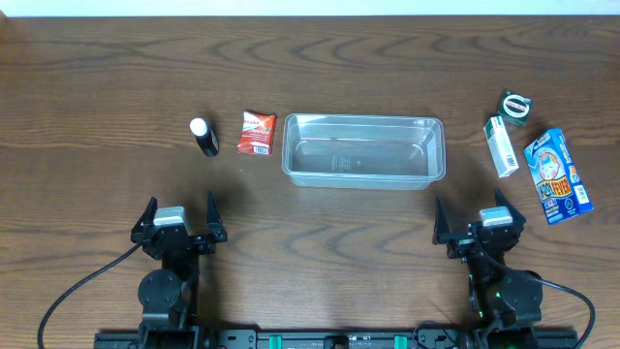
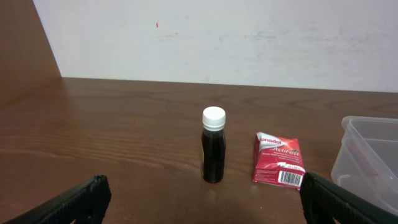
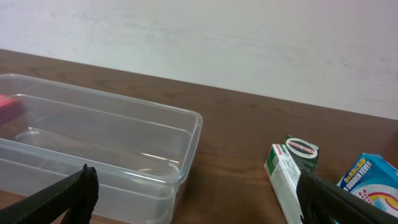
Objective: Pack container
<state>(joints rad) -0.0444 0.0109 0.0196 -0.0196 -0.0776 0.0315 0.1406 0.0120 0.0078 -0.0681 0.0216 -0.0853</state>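
The clear plastic container (image 1: 363, 150) lies empty at the table's middle; it also shows in the right wrist view (image 3: 99, 149) and at the edge of the left wrist view (image 2: 370, 155). Left of it are a red packet (image 1: 258, 133) (image 2: 278, 160) and a small black bottle with a white cap (image 1: 203, 137) (image 2: 213, 145). Right of it are a white-green box (image 1: 501, 145) (image 3: 286, 180), a small dark green box (image 1: 515, 104) (image 3: 302, 150) and a blue box (image 1: 557, 176) (image 3: 367, 177). My left gripper (image 1: 180, 219) (image 2: 202, 202) and right gripper (image 1: 480, 221) (image 3: 196, 199) are open and empty, near the front edge.
The dark wood table (image 1: 116, 78) stretches wide around the items. A pale wall (image 2: 217, 37) stands beyond its far edge. Cables run from both grippers at the front.
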